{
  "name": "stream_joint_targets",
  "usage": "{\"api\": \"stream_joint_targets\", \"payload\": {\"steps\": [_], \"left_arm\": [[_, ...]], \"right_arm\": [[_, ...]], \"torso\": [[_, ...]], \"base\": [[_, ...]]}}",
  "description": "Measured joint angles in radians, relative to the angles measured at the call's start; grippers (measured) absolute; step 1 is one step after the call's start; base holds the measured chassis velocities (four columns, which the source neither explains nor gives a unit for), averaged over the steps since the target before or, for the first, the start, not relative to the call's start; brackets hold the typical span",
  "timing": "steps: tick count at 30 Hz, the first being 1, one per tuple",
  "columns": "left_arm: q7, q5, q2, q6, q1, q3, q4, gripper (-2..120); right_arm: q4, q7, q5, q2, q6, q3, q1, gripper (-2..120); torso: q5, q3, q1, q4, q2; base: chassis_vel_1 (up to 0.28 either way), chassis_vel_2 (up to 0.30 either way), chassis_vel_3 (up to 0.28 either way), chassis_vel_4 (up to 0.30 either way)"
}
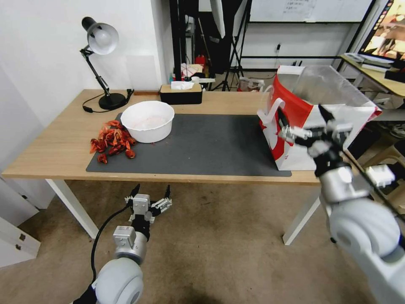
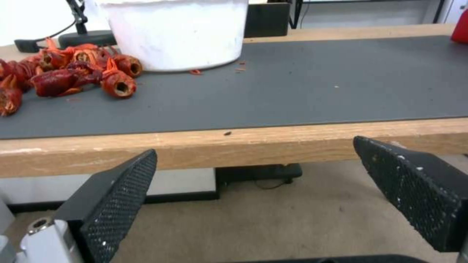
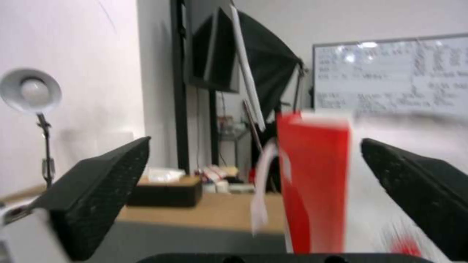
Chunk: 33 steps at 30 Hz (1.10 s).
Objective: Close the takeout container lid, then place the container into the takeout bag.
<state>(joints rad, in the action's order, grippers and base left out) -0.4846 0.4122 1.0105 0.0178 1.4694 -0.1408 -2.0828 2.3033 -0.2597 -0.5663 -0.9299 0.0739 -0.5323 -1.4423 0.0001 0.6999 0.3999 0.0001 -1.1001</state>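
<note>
The takeout bag (image 1: 295,114) stands open at the right end of the table, with red and white sides, white loop handles and a silvery lining. In the right wrist view its red side (image 3: 314,175) lies straight ahead. My right gripper (image 1: 303,116) hangs open, raised in front of the bag's near side with nothing between its fingers (image 3: 97,197). My left gripper (image 1: 152,188) is open and empty, slightly above table height and in front of the table's front edge (image 2: 234,146). The takeout container and its lid are out of view.
A dark grey mat (image 1: 202,143) covers the table's middle. On it at the left stand a large white bowl (image 1: 147,120) and a pile of red crayfish shells (image 1: 112,141). A desk lamp (image 1: 101,42) and a black tissue box (image 1: 181,93) sit at the back.
</note>
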Motion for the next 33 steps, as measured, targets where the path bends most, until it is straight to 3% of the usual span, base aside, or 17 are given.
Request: {"api": "stream_joint_targets", "payload": {"steps": [9, 15, 33], "left_arm": [[0.006, -0.011, 0.020, 0.004, 0.021, 0.000, -0.005, 100], [0.019, -0.035, 0.031, 0.017, 0.040, 0.004, -0.004, 100], [0.026, -0.080, 0.056, 0.072, 0.065, 0.009, 0.030, 100]], "right_arm": [[-0.108, 0.031, 0.212, -0.192, 0.208, 0.020, -0.297, 100], [-0.206, 0.056, 0.265, -0.263, 0.304, 0.055, -0.340, 100], [-0.244, 0.057, 0.277, -0.291, 0.314, 0.077, -0.315, 100]], "torso": [[-0.0003, 0.000, 0.000, -0.0004, 0.000], [0.0000, 0.000, 0.000, -0.0001, 0.000], [-0.0001, 0.000, 0.000, -0.0001, 0.000]], "base": [[0.000, 0.000, 0.000, 0.000], [0.000, 0.000, 0.000, 0.000], [0.000, 0.000, 0.000, 0.000]]}}
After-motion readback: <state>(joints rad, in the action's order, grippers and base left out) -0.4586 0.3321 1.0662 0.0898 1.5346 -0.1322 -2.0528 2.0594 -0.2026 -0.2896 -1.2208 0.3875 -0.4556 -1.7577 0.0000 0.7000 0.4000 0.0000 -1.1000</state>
